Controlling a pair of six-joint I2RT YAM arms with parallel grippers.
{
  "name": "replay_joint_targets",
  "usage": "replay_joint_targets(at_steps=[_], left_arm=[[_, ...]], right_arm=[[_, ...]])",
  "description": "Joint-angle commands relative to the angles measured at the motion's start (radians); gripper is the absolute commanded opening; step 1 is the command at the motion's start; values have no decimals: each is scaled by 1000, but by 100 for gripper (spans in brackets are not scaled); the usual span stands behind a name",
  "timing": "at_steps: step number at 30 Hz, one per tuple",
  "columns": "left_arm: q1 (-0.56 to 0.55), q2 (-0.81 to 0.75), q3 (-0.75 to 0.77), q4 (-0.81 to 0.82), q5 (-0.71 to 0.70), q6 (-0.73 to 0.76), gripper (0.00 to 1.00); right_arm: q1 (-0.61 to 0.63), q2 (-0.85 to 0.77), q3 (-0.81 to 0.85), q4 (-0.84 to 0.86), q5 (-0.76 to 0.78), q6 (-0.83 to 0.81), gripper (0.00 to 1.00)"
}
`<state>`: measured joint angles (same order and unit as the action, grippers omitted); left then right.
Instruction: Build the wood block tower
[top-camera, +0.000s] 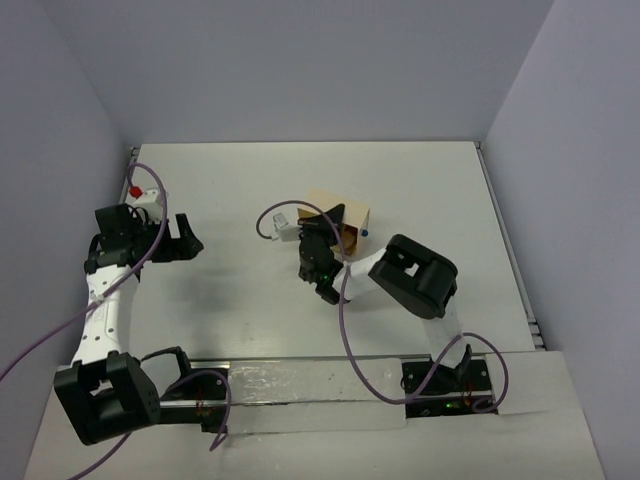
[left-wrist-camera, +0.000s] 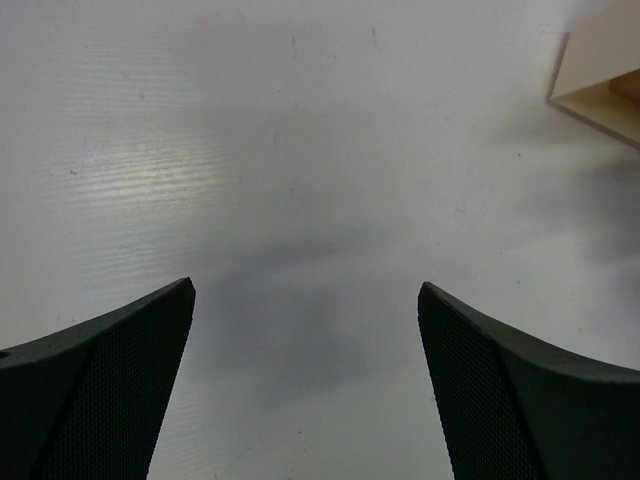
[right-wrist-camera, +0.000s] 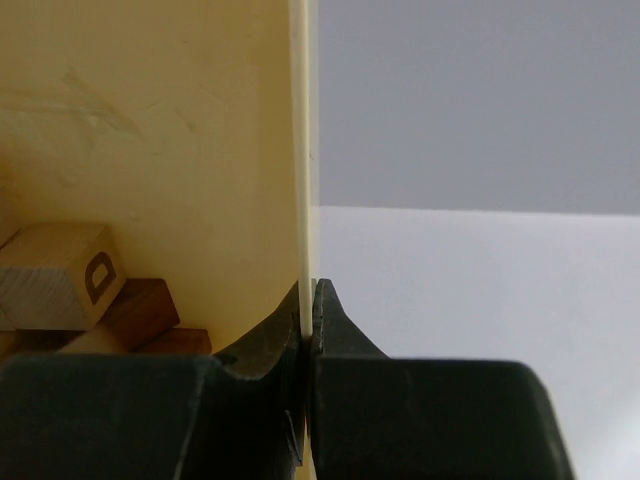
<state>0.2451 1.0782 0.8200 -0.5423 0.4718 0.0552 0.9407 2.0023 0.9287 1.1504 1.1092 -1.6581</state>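
**Tower not started; blocks lay in the box**

Right hand (right-wrist-camera: 310, 300): closed tight on the thin side wall of the open light-wood box (right-wrist-camera: 180, 130), one finger inside the wall and one outside. It gripped the box itself, not a block. In the top view the box sat near the centre of the desk (left-wrist-camera: 250, 150), with the right arm reaching to it from the lower right.

Left hand (left-wrist-camera: 306, 288): fingers spread wide, nothing between them, over bare desk at the left of the top view. It was well apart from the box, of which only a corner showed at the upper right of the left wrist view.

Wood blocks (right-wrist-camera: 90, 300): at least three pieces were piled at the lower left of the right wrist view, inside the box. A tan cube (right-wrist-camera: 60, 275) marked "D" rested partly on a reddish-brown piece (right-wrist-camera: 145, 305). The rest were hidden by the hand and the frame edge, so no count was possible.

Progress: no wood block tower stood anywhere on the desk, and no block lay outside the box. Judged at the very beginning. Left to do: get the blocks out onto the desk, then stack all of them, tan ones presumably at the base.
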Motion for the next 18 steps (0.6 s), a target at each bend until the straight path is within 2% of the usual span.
replay_joint_targets(at_steps=[1,10,18], left_arm=[[12,-41,38,1,53,26,99],[13,-41,36,2,57,26,99],[16,-50,39,-4,59,29,99]], right_arm=[[37,-9,40,616,24,-134,0],[113,1,44,615,-41,-227,0],[106,73,134,617,-78,-293,0]])
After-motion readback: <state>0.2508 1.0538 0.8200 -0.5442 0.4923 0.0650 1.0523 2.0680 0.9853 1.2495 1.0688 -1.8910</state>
